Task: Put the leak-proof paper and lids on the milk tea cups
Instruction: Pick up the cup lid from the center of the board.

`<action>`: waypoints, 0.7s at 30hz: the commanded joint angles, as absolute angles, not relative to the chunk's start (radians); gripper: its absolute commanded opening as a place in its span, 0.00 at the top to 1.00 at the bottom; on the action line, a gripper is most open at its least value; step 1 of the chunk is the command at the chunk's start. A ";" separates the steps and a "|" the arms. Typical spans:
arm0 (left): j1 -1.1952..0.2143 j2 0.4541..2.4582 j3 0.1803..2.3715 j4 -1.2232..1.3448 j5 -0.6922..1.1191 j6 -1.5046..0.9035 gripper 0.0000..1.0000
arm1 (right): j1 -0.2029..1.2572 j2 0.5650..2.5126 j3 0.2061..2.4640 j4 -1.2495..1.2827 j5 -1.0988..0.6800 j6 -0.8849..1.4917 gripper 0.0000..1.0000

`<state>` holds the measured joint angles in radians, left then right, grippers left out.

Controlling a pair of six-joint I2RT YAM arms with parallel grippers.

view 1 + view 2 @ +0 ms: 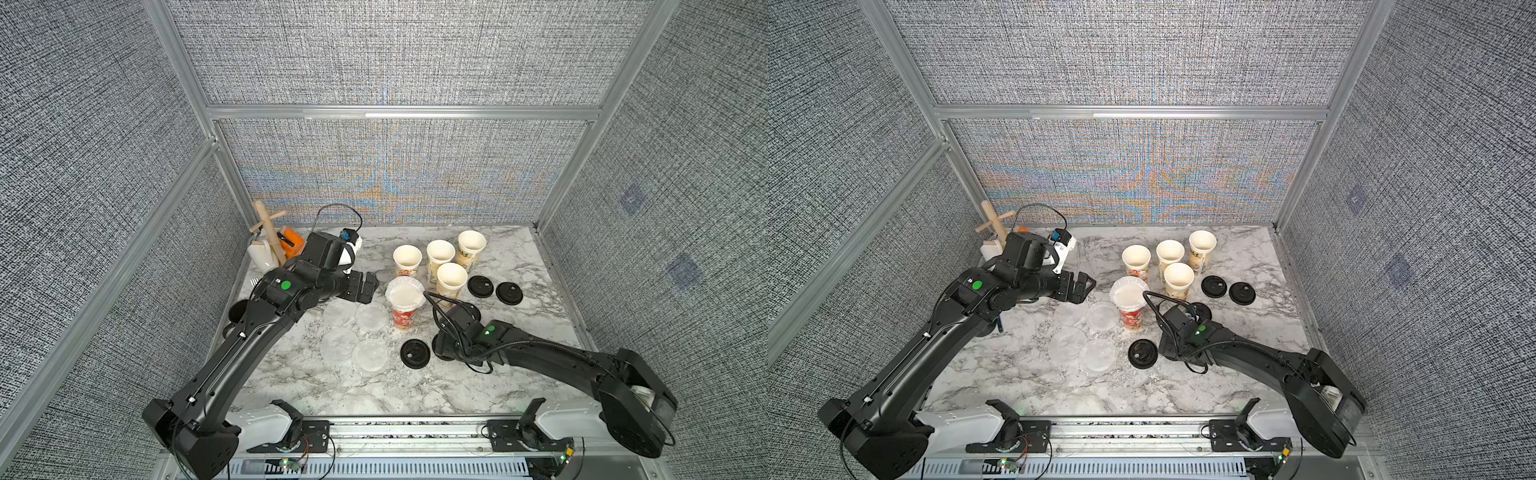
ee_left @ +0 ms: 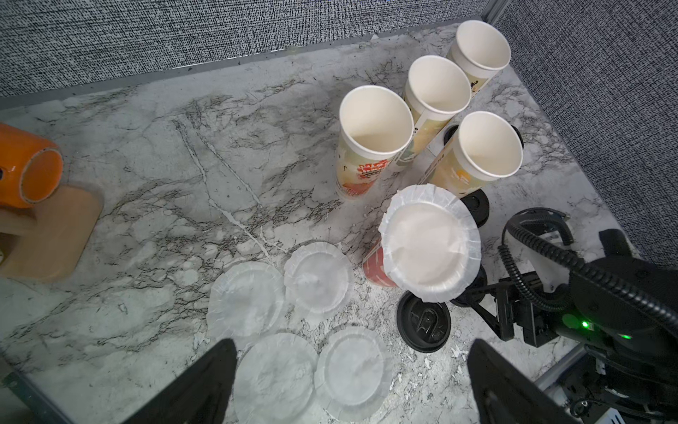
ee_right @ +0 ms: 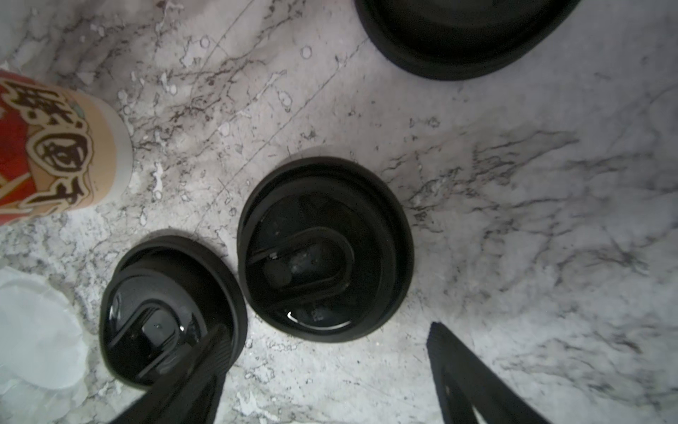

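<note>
- The left gripper (image 1: 369, 289) hangs above the marble table (image 1: 332, 395), jaws spread wide and empty, near the red cup (image 1: 403, 320).
- One leak-proof paper disc (image 1: 405, 293) sits over that cup's mouth; four more discs (image 1: 371, 316) lie flat on the table in a cluster just beside it.
- Four other milk tea cups (image 1: 451, 276) stand upright and uncovered behind it.
- The right gripper (image 3: 323, 347) is low over a black lid (image 3: 324, 249), jaws well apart, holding nothing.

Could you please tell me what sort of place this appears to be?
Likely a lab robot cell staged as a drinks counter: grey fabric walls, marble-look table, milk tea cups and black lids.
</note>
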<state>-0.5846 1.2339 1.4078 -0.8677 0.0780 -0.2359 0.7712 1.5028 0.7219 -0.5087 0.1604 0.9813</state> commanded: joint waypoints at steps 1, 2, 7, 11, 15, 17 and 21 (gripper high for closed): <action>-0.583 1.222 1.404 -0.844 0.075 -0.222 0.00 | 0.762 1.529 0.744 -0.460 0.190 0.993 0.14; -0.583 1.220 1.402 -0.844 0.076 -0.222 0.00 | 0.761 1.543 0.756 -0.459 0.191 0.990 0.14; -0.581 1.216 1.399 -0.847 0.076 -0.216 0.00 | 0.758 1.592 0.778 -0.461 0.193 0.991 0.14; -0.581 1.216 1.399 -0.850 0.076 -0.212 0.00 | 0.755 1.614 0.772 -0.460 0.195 0.993 0.15; -0.582 1.216 1.396 -0.850 0.075 -0.210 0.00 | 0.755 1.639 0.773 -0.454 0.193 0.989 0.16; -0.581 1.216 1.396 -0.851 0.074 -0.207 0.00 | 0.755 1.653 0.776 -0.453 0.191 0.989 0.17; -0.581 1.217 1.395 -0.852 0.075 -0.210 0.00 | 0.755 1.662 0.773 -0.452 0.188 0.989 0.19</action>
